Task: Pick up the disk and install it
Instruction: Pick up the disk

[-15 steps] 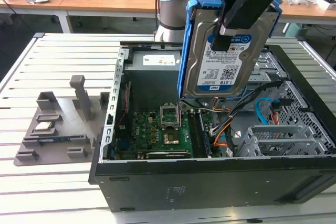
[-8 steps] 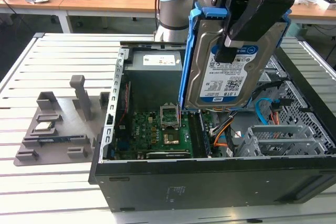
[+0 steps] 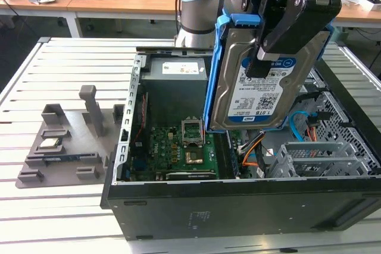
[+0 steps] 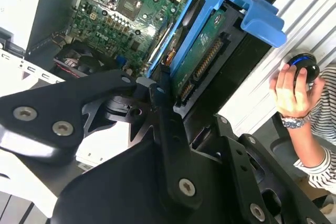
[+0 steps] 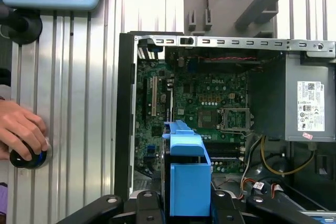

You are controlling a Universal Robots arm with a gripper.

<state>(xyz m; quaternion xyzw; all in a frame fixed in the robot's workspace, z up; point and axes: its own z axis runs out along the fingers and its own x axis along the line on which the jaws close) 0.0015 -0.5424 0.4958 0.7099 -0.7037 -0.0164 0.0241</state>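
Disk (image 3: 253, 96) hangs on edge in the pincer (image 3: 259, 66), clear of everything else. The pincer's fingers (image 3: 271, 49) are closed on its two flat faces: one black finger lies across the labelled side, and the blue frame runs round the edges. The grip sits high on the disk, so most of its weight hangs beneath the fingers.

Directly under the pincer is the open computer case (image 3: 178, 191). The green board (image 3: 172, 153) lies beneath the disk's lower edge. Loose orange wires (image 3: 253, 150) and a grey metal cage (image 3: 315, 159) lie lower and off to one side. A person's hand (image 5: 23, 129) rests outside the case, well apart from the pincer.

The step looks like carrying the disk over to its bay. Doing it well probably calls for a squeeze firm enough to stop the disk swinging. It also calls for a path clear of board and wires, with the blue frame square to the cage.
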